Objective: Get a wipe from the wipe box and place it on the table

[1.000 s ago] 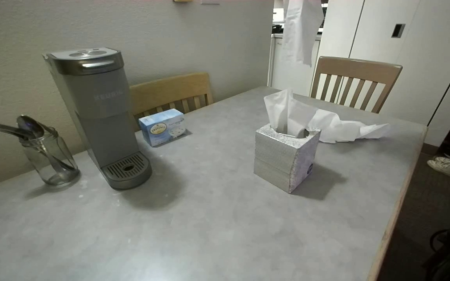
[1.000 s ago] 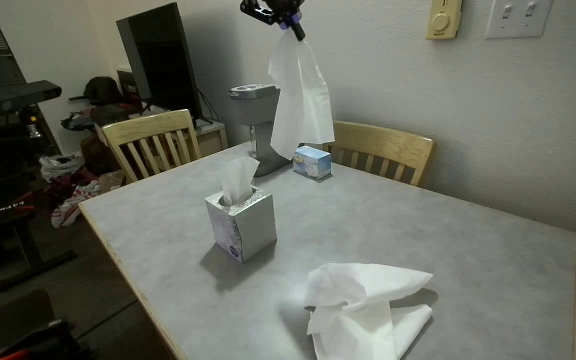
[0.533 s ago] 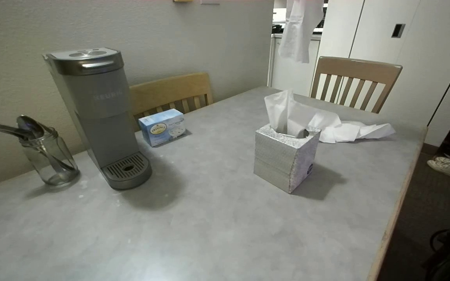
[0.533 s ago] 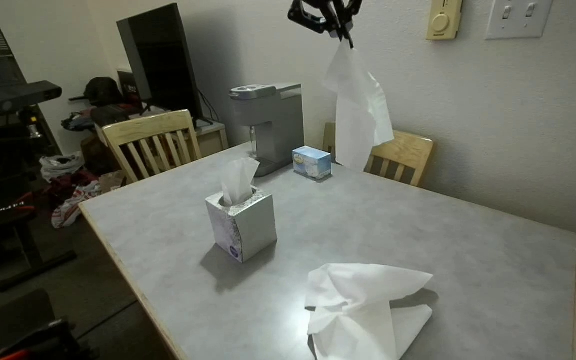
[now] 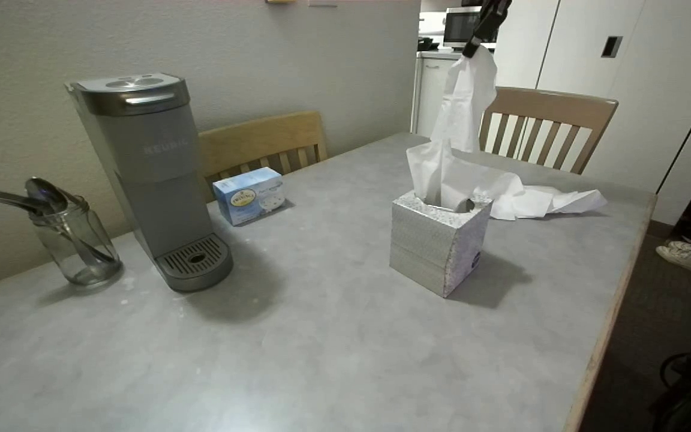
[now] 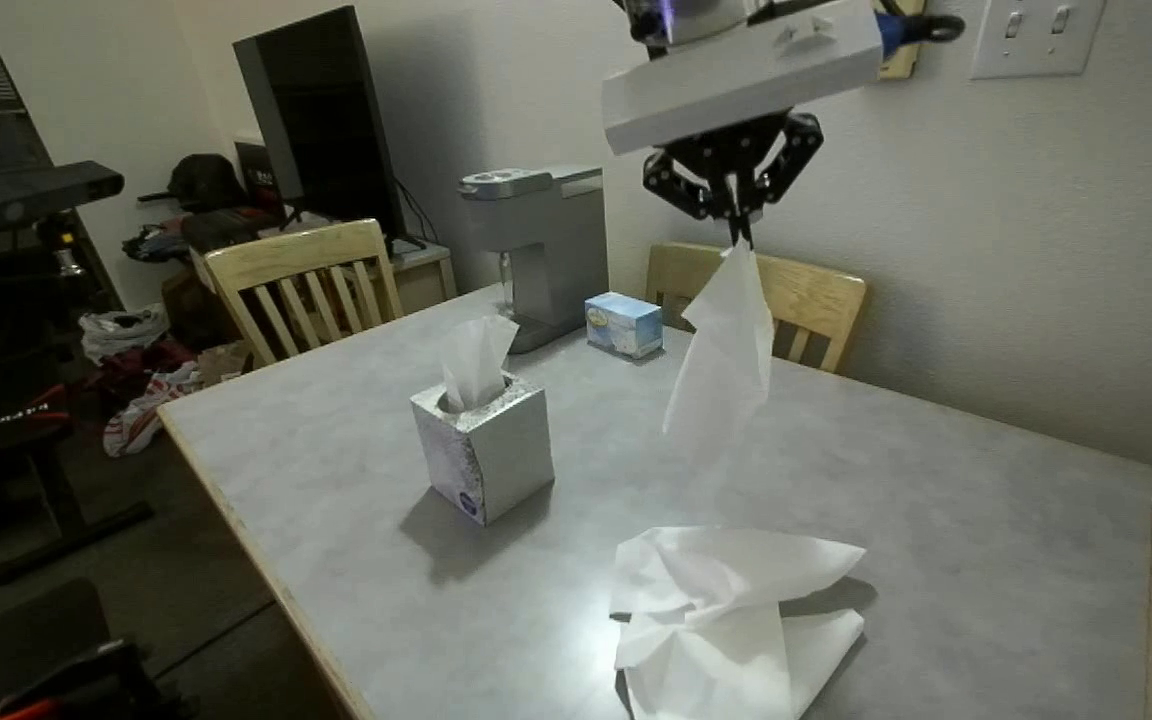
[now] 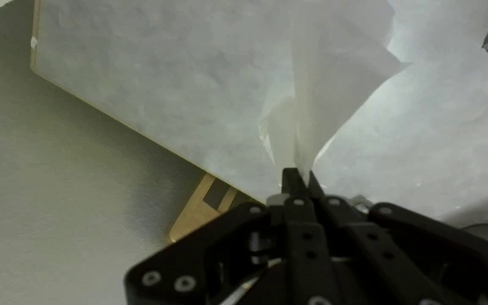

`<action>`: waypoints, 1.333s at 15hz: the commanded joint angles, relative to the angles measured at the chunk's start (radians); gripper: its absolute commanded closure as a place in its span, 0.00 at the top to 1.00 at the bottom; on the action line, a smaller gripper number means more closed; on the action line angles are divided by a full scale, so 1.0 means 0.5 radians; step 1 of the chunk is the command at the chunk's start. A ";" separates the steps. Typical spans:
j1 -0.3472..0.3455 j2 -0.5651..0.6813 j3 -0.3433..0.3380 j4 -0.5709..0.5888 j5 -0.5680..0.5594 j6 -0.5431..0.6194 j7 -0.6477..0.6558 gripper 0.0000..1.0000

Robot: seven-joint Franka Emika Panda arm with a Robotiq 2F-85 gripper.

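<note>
My gripper [image 6: 741, 238] is shut on a white wipe [image 6: 731, 340], which hangs from the fingertips above the table [image 6: 956, 460]. In an exterior view the gripper [image 5: 470, 51] and hanging wipe [image 5: 464, 99] are behind the wipe box. In the wrist view the fingertips [image 7: 304, 176] pinch the wipe [image 7: 324, 76]. I cannot tell whether its lower end touches the table. The silver-grey wipe box [image 6: 514, 450] stands upright, with another wipe [image 6: 476, 365] sticking up from its top; the box [image 5: 420, 240] also shows in an exterior view. Another crumpled wipe [image 6: 716, 620] lies on the table.
A grey coffee machine [image 5: 159, 156] stands near the wall, beside a glass jar [image 5: 81, 252] with cutlery. A blue tea box [image 6: 624, 325] stands near the table's wall edge. Wooden chairs [image 6: 816, 290] stand around the table.
My gripper has moved down and away from the coffee machine, carrying the wipe from high above the table to lower over it. The box and the wipe lying on the table stay in place.
</note>
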 commanded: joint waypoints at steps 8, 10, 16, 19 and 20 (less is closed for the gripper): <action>-0.230 0.238 0.030 -0.149 -0.048 -0.017 -0.050 0.00; -0.264 0.303 0.028 -0.188 -0.053 -0.010 -0.035 0.00; -0.352 0.477 0.072 -0.135 -0.042 -0.002 -0.044 0.00; -0.369 0.536 0.103 -0.103 -0.041 -0.008 -0.032 0.00; -0.371 0.561 0.110 -0.102 -0.048 -0.005 -0.028 0.00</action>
